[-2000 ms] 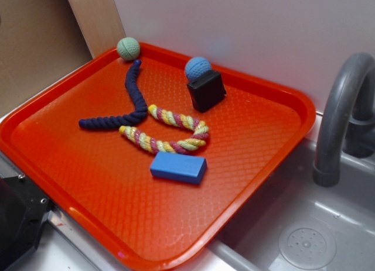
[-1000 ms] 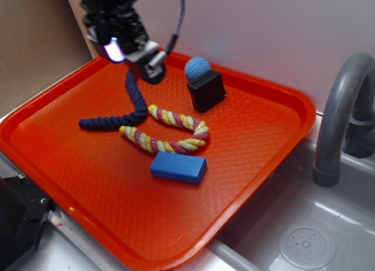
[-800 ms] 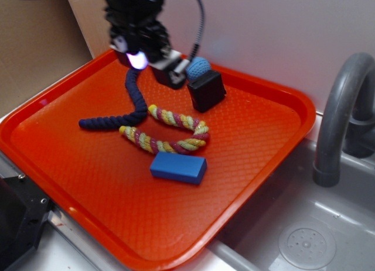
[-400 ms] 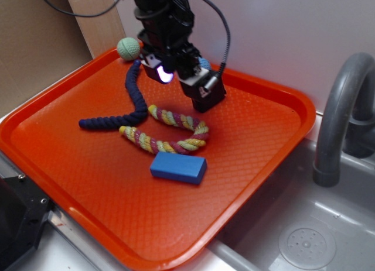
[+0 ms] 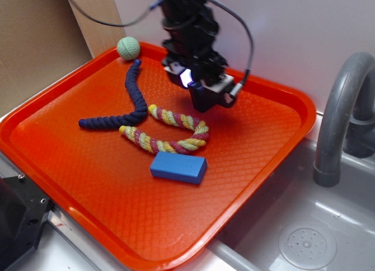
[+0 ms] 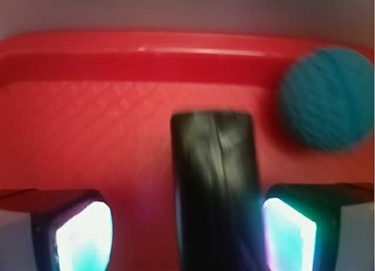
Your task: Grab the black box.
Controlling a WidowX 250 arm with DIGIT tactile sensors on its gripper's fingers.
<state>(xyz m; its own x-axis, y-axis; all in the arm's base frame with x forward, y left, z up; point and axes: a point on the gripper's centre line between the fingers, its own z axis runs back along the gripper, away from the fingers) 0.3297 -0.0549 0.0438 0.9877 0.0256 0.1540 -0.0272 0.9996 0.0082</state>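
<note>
The black box (image 5: 203, 101) stands on the orange tray (image 5: 76, 160) near its back rim, mostly hidden under my gripper (image 5: 206, 91) in the exterior view. In the wrist view the box (image 6: 214, 183) stands upright between my two lit fingers (image 6: 82, 236), nearer the right one, with a gap to the left one. The gripper (image 6: 184, 239) is open and hangs around the box. In the wrist view the blue ball (image 6: 328, 98) lies just behind and to the right of the box.
On the tray lie a green ball (image 5: 128, 48), a navy rope (image 5: 132, 101), a multicoloured rope (image 5: 170, 130) and a blue rectangular block (image 5: 178, 167). A grey faucet (image 5: 340, 107) and sink (image 5: 304, 236) are to the right. A white wall stands behind.
The arm came in from the back left and moved right across the tray, down over the black box. The blue ball is now hidden behind it in the exterior view.
</note>
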